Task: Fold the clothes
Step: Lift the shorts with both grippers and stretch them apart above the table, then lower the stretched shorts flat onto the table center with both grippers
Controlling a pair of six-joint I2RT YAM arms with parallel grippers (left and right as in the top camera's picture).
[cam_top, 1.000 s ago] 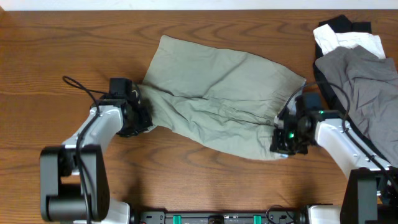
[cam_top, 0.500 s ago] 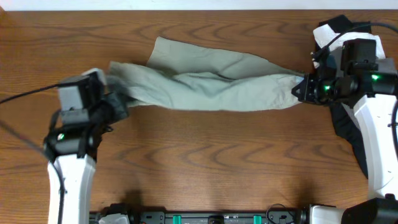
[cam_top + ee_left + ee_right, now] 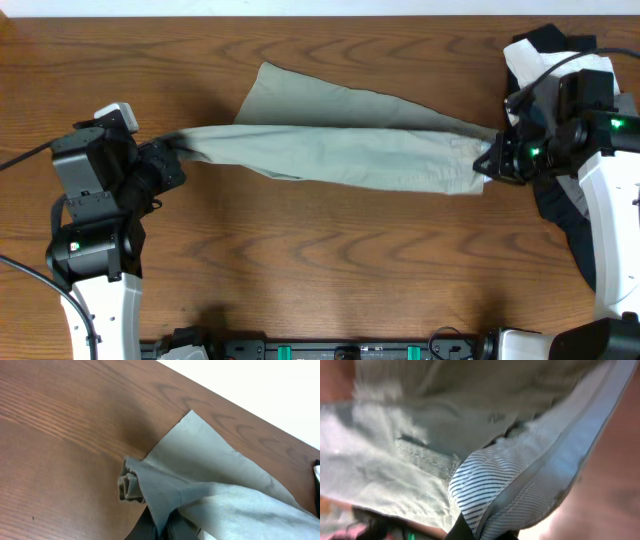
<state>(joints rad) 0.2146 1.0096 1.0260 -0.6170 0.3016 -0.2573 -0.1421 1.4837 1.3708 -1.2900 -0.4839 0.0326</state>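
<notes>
Shorts (image 3: pixel 340 155) stretching across table (image 3: pixel 320 270) between both arms. Left gripper (image 3: pixel 176 160) squeezing left end tight. Right gripper (image 3: pixel 490 163) squeezing right end tight. Cloth covering fingertips. Right wrist view looking blurry, too close. Other clothes (image 3: pixel 522 60) hiding mostly behind right arm.

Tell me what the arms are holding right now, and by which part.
The shorts, held at both ends. The left jaws pinch a bunched corner at the left end; the right jaws pinch the striped-lined edge at the right end.

surface: brown wood-grain table (image 3: pixel 320 270) | beyond far edge: white backdrop (image 3: pixel 260 385) | light: even
</notes>
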